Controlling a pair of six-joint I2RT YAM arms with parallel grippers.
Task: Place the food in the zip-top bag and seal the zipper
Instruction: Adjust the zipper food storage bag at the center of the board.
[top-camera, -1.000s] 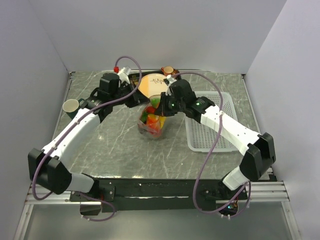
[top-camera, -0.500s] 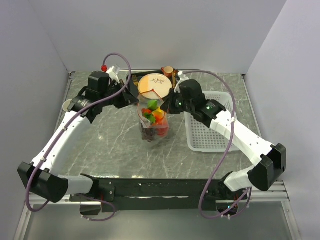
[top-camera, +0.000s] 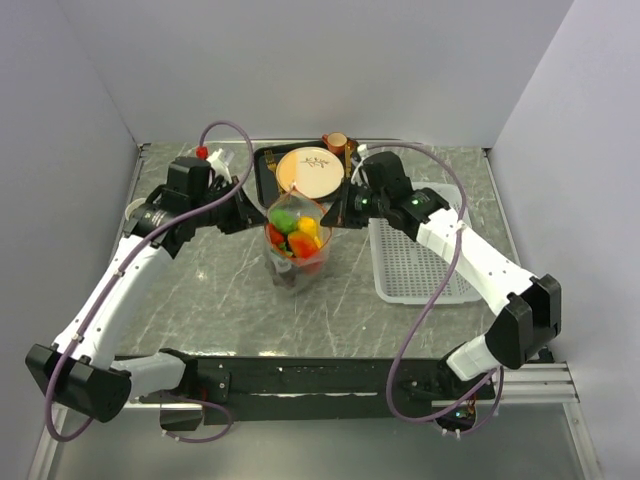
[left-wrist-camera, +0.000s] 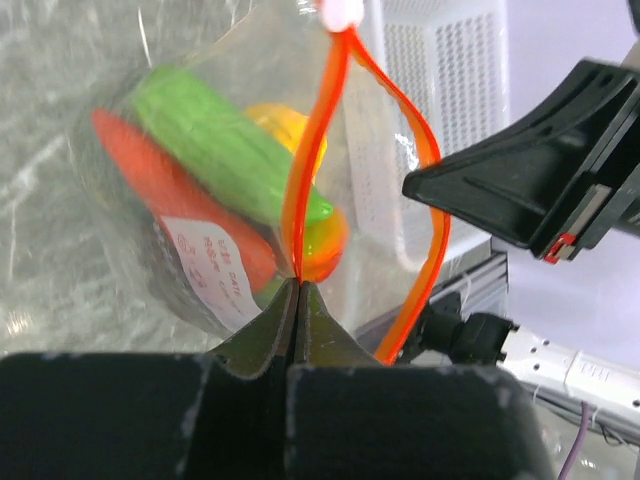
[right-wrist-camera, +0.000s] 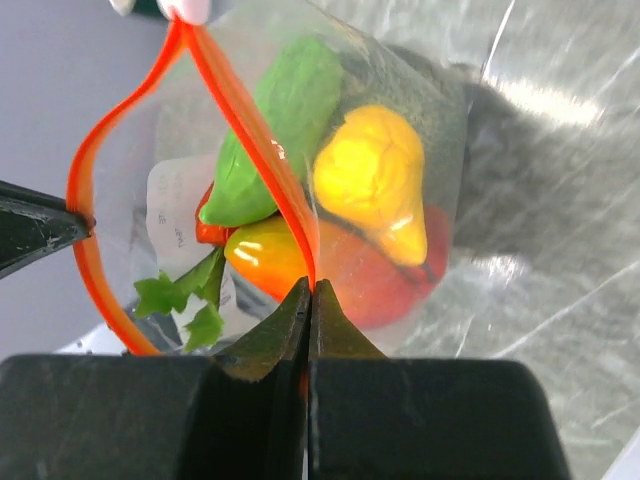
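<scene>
Both jaws pinched on the bag mouth, food's all inside

My left jaws are closed tight on one side of the thin orange-red zipper strip (left-wrist-camera: 440, 225) and my right jaws are clamped on the opposite side. The clear floppy plastic zip-top bag (top-camera: 293, 245) hangs between them with its mouth pulled apart into a loop. The bag is over the grey marbled table (top-camera: 200, 300), just left of the white plastic mesh basket (top-camera: 415, 260) and in front of the round cream plate (top-camera: 312, 170). Through the plastic I can see the long green toy cucumber (left-wrist-camera: 215, 140) lying against the orange-red toy carrot (left-wrist-camera: 175, 195), with the yellow toy pear (right-wrist-camera: 375, 175) beside them and red toy pieces (right-wrist-camera: 375, 285) underneath. Can't tell if the bag's bottom actually touches the table.
</scene>
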